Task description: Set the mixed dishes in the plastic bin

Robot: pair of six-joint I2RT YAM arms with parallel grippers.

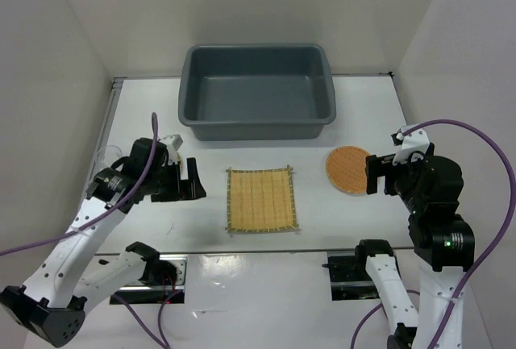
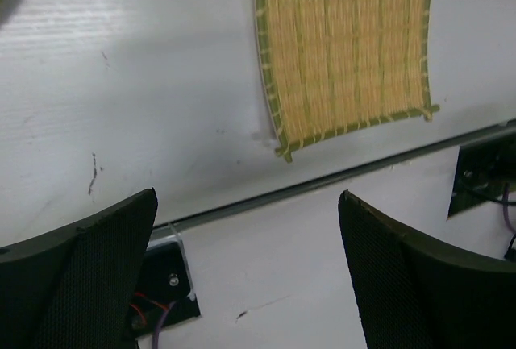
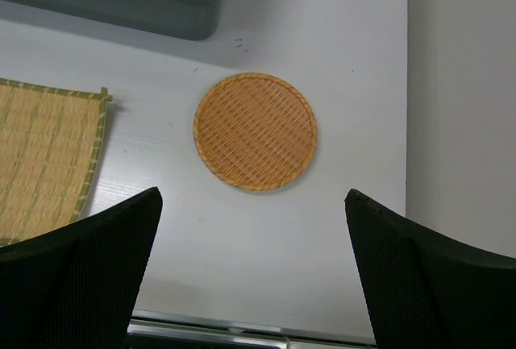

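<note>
Black fingers spread wide mark the left gripper (image 1: 187,180) as released and empty, hanging above the white counter (image 1: 145,115) with nothing between its jaws. Behind its wrist, on the outer side of that arm, sits a translucent shape (image 1: 107,155) that could be one of the clear cups, though it is too faint to be sure. Ahead of the left gripper and a little to its right lies the yellow woven mat (image 1: 260,199), flat on the counter and apart from the fingertips. Beyond the mat, well away from both grippers at the far side, stands the grey plastic bin (image 1: 256,119), and its floor looks bare, so by these views none of the dishes has gone in. Further right, one round orange woven disc (image 1: 349,169) rests flat on the counter directly ahead of the right gripper (image 1: 373,173). From the wrist camera it shows centred between that gripper's fingers, well below them and not touched. The right gripper is likewise parted and carries nothing. I judge the task to be at its very start: the mat and the disc both remain to be lifted and carried to the bin, along with whatever cups are about, and neither arm has yet taken hold of a first piece.
</note>
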